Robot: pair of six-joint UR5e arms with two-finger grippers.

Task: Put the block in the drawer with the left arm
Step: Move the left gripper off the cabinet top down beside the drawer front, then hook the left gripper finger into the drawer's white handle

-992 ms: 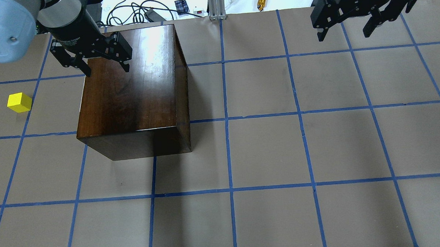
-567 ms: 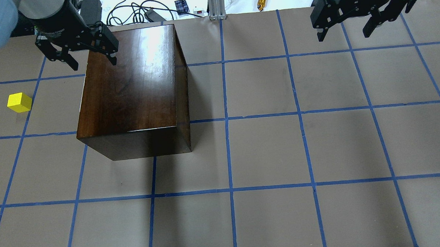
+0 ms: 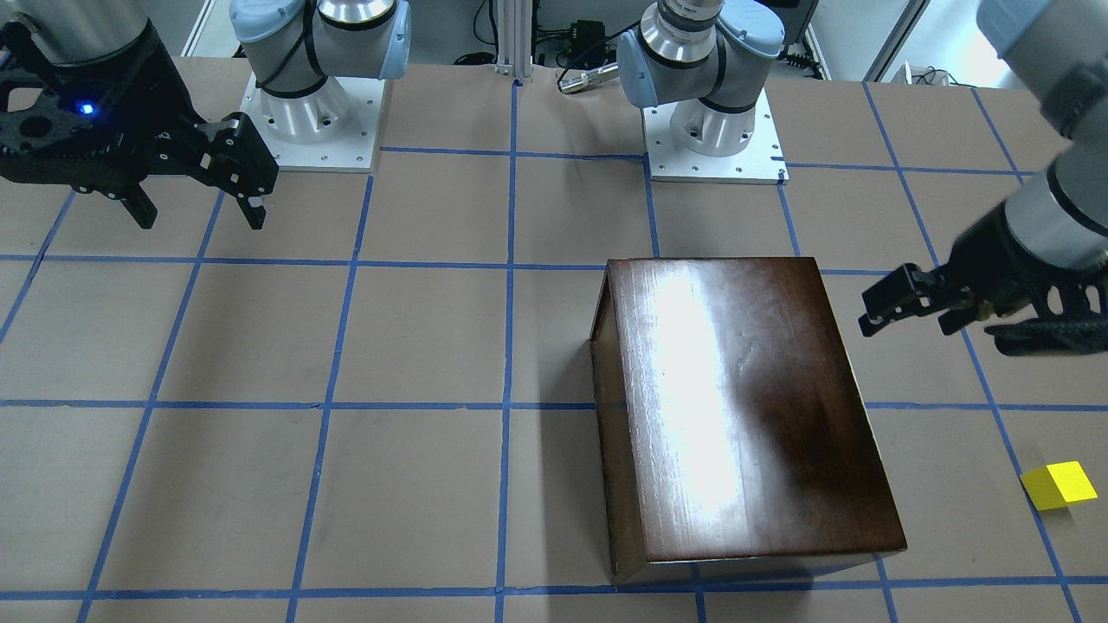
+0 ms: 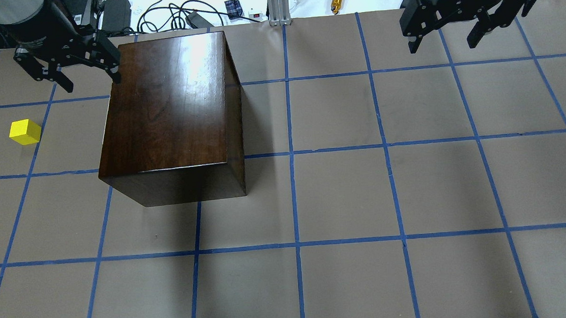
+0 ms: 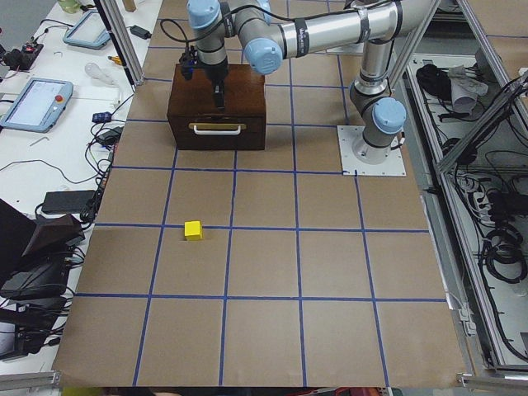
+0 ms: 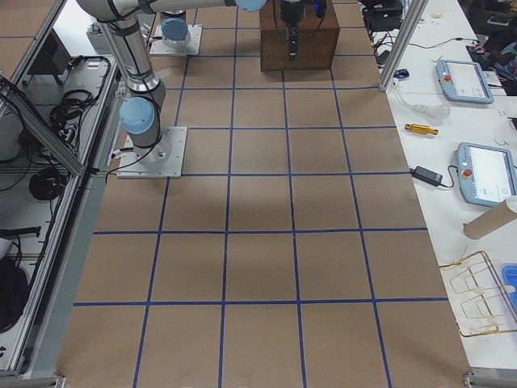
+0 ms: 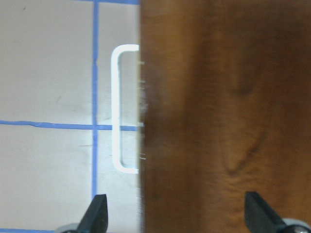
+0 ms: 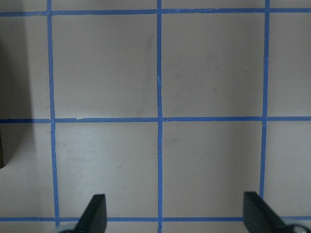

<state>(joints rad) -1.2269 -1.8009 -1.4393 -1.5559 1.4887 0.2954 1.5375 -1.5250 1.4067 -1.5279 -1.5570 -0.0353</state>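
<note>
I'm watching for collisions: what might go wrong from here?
The open left gripper hangs over the edge of the glossy dark-brown wooden cabinet, above the white pull of the drawer; lowering slightly off, it may strike the top. The drawer looks shut, so fetching the small yellow cube first may stall.

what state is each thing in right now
drawer: shut, flush in the cabinet
block: loose on the table, apart from the cabinet
left gripper: open, empty, over the cabinet's drawer-side edge
right gripper: open, empty, above the table
</note>
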